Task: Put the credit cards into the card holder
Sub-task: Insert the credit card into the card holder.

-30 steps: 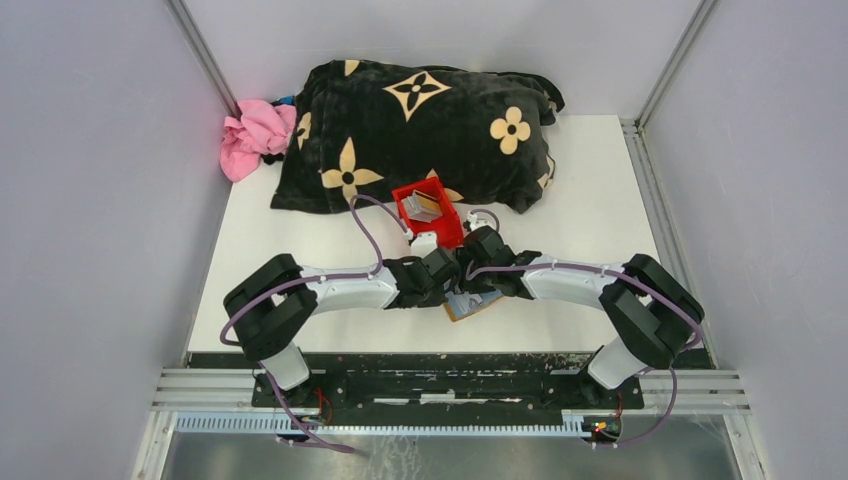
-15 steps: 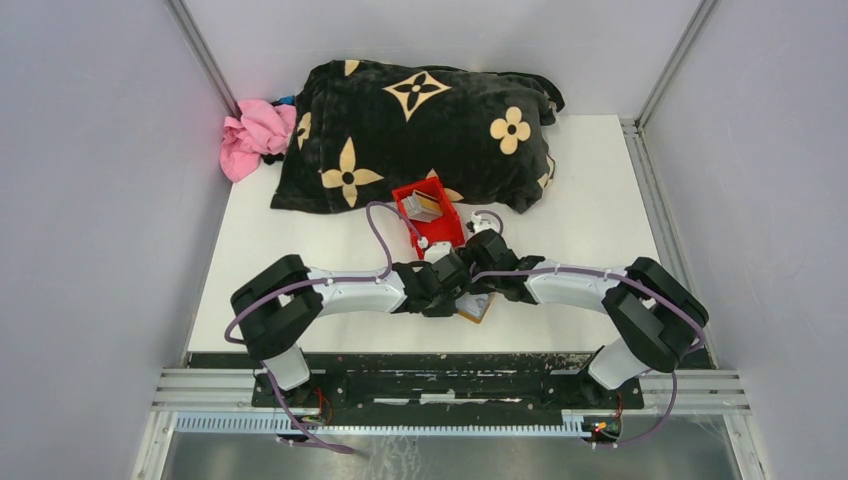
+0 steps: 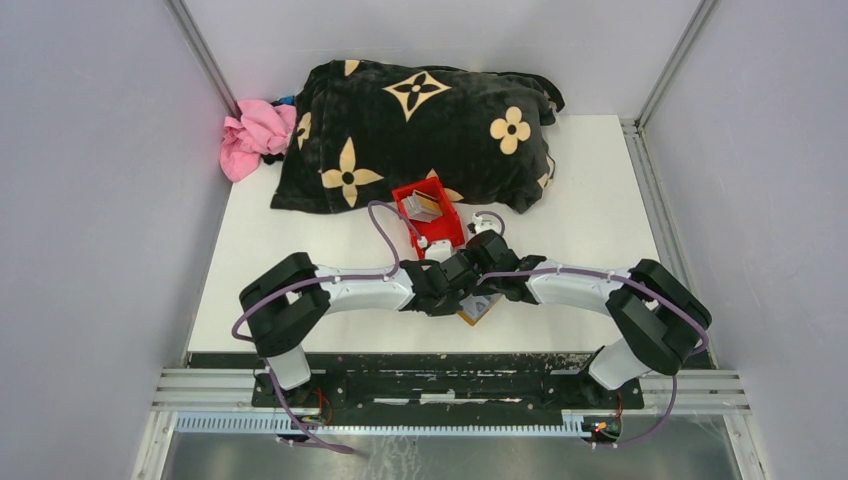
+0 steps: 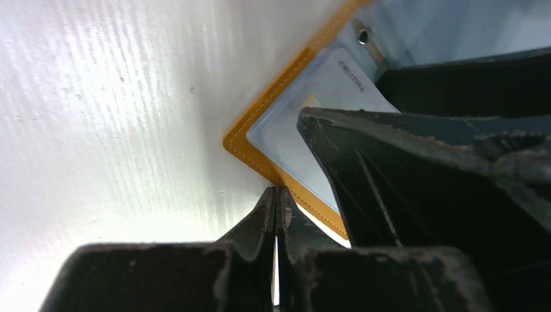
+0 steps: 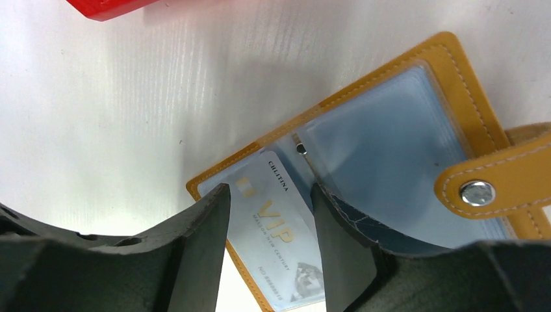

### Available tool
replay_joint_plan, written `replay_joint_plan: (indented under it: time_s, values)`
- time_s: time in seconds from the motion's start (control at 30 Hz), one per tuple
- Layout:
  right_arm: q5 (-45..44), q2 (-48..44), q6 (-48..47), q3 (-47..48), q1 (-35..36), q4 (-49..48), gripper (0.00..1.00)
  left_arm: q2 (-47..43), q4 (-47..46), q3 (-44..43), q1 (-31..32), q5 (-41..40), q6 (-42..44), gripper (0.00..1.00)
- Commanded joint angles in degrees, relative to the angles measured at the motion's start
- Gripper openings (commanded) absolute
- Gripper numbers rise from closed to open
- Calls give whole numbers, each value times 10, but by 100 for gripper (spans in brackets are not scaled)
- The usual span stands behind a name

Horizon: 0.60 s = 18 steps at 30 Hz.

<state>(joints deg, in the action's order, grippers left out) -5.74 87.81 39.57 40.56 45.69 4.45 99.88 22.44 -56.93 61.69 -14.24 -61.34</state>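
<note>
Card holder (image 5: 396, 143) lies open on the white table (image 5: 130, 117), just in front of the red bin (image 3: 428, 212), clear pockets up, snap strap (image 5: 484, 188) out to one side. Right gripper (image 5: 269, 190): fingers apart, astride a silver VIP card (image 5: 276, 231) lying at the pockets of one half; whether they touch its edges, or whether it sits in or on a pocket, cannot tell. Left gripper (image 4: 276, 195): fingers pressed together, nothing between, tips at the holder's orange border; more cards (image 3: 425, 205) stand in the bin.
</note>
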Motion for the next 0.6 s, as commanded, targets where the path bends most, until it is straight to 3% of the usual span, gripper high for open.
replay_joint_plan:
  time_s: [0.0, 0.57]
  values:
    - [-17, 15, -4, -12, 0, 126, 57, 39, 102, 19, -7, -82, -21, 3]
    - [-24, 1, -2, 23, -2, 155, 55, -11, 94, 17, -40, -97, -4, 3]
